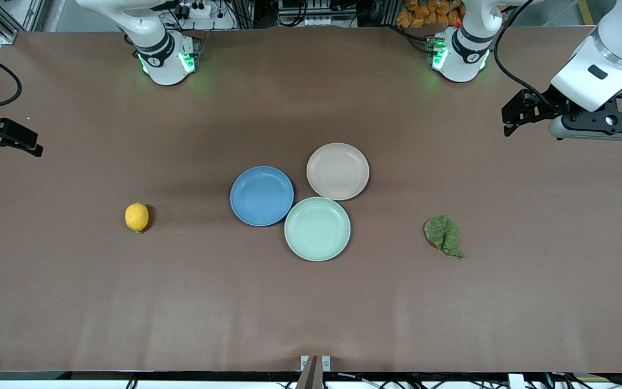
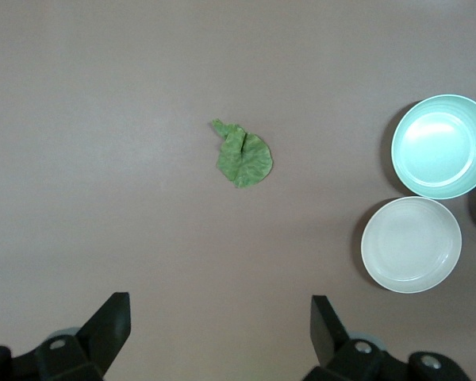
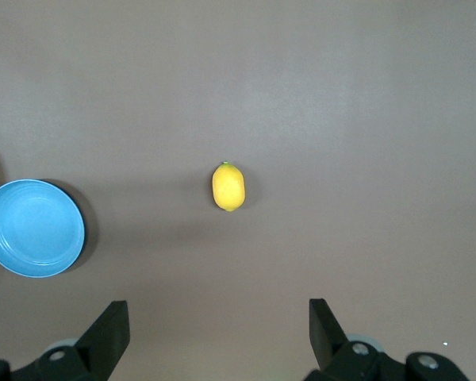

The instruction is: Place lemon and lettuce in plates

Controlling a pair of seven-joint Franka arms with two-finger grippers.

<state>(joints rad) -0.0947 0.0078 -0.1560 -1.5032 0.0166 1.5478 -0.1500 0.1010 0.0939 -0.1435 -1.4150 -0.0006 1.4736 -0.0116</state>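
The yellow lemon (image 1: 136, 217) lies on the brown table toward the right arm's end; it also shows in the right wrist view (image 3: 228, 186). The green lettuce (image 1: 443, 234) lies toward the left arm's end and shows in the left wrist view (image 2: 243, 155). The blue plate (image 1: 262, 195) and the beige-pink plate (image 1: 338, 170) stand empty mid-table. My left gripper (image 2: 220, 313) is open and empty, high over the table at the left arm's end (image 1: 602, 127). My right gripper (image 3: 218, 317) is open and empty, high up, partly showing at the front view's edge (image 1: 3, 138).
A pale mint-green plate (image 1: 317, 228) stands empty, touching the blue and beige-pink plates, nearer the front camera than both. The brown table (image 1: 311, 313) is bare between the plates and the lemon and between the plates and the lettuce.
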